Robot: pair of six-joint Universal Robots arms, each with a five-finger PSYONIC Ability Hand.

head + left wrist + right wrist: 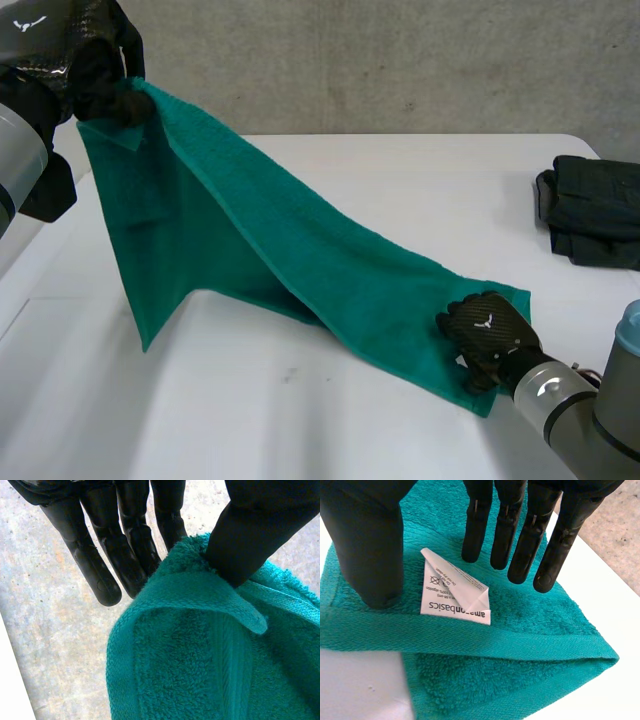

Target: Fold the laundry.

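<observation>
**Teal towel lifted by one corner, other end pressed on the tabletop**

The left hand [100, 75] is holding one corner of the teal towel [300, 250] high above the tabletop [400, 180]. Its fingers [102, 567] are lying straight. The thumb is pinching the hemmed edge of the corner against them, so the cloth is hanging down from the fingertips.

From this corner the towel is sloping down in a long band towards the right hand [490, 335], and its other end is lying flat on the tabletop under that hand. The fingers [520, 545] of the right hand are stretched out straight and are not curling round anything. Their tips and the thumb are resting on top of the cloth, close to its hem. A white label [452, 597], partly folded over, is lying on the towel between the thumb and the fingertips. Under the hem a second layer of the towel is showing.

Some dark folded clothes [595, 210] are lying on the tabletop, well apart from the fingers of the right hand and not touching the towel.
</observation>
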